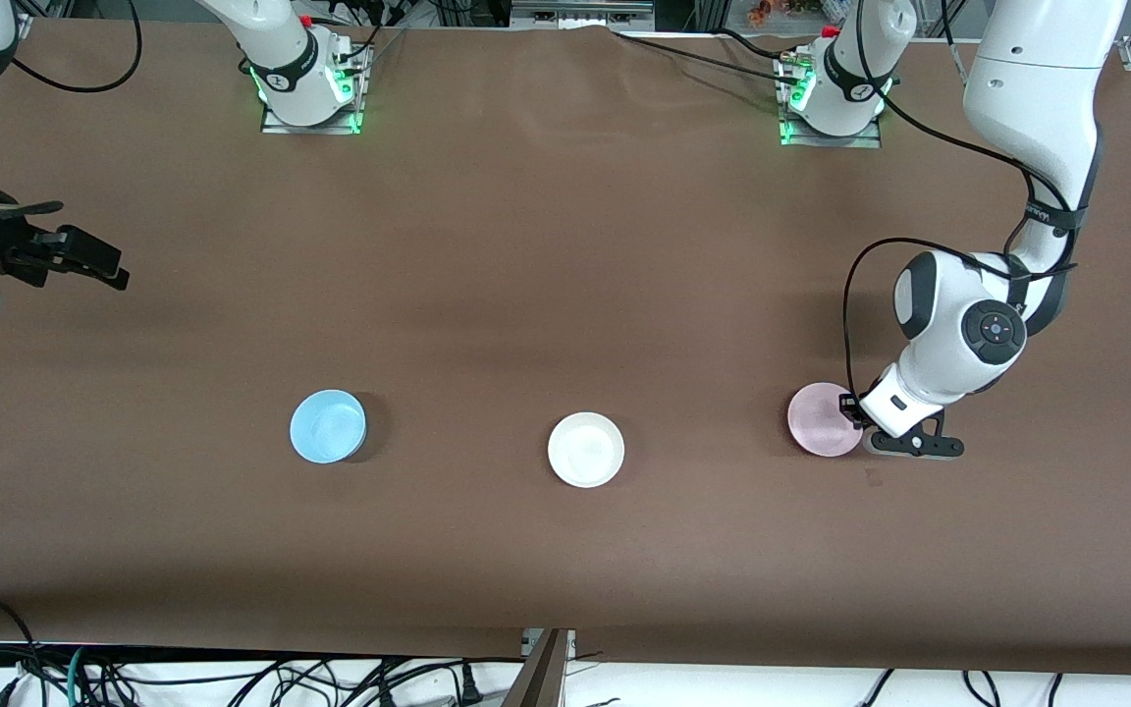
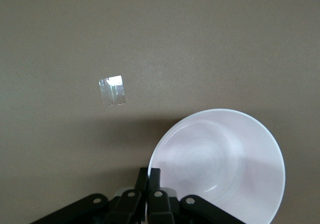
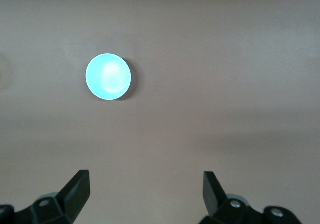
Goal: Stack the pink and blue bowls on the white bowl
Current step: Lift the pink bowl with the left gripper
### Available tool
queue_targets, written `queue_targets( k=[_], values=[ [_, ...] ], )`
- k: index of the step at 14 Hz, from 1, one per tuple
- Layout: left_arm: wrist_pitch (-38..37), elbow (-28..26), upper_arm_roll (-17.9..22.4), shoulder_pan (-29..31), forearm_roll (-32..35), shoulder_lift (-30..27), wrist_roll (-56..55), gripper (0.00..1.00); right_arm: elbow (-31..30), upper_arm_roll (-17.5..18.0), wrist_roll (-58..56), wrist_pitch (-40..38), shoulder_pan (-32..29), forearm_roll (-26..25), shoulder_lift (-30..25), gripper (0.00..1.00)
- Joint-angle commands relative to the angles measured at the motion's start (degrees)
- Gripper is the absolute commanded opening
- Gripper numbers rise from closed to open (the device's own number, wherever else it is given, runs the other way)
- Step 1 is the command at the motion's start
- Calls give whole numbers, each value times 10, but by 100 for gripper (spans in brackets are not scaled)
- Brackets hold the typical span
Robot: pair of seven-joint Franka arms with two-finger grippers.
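The pale pink bowl lies toward the left arm's end of the table. My left gripper is shut on the pink bowl's rim at the side toward the left arm's end. In the left wrist view the fingers pinch the rim of the pink bowl. I cannot tell whether the bowl is off the table. The white bowl sits mid-table. The light blue bowl sits toward the right arm's end and shows in the right wrist view. My right gripper is open and empty, high over the table's right-arm end.
A small piece of clear tape lies on the brown table near the pink bowl. The arm bases stand at the table's edge farthest from the front camera. Cables hang below the table's front edge.
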Motion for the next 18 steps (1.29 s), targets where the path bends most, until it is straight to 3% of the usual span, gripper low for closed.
queue_targets(
  k=[1, 5, 8, 14, 18],
  values=[
    [-3, 7, -23, -1, 5, -15, -62, 0, 12, 2, -4, 3, 0, 16, 14, 100],
    [-3, 15, -45, -2, 5, -25, -142, 0, 17, 5, -22, 3, 1, 13, 15, 100],
    [-7, 22, -68, -2, -19, -37, -198, 0, 17, 4, -122, 3, 0, 15, 15, 100],
    [-13, 33, -130, -3, -36, -47, -328, 0, 16, 3, -121, 4, -4, 16, 18, 100],
    [-14, 44, -154, -26, -27, -47, -412, 0, 16, 3, -137, 1, -4, 8, 96, 100]
  ],
)
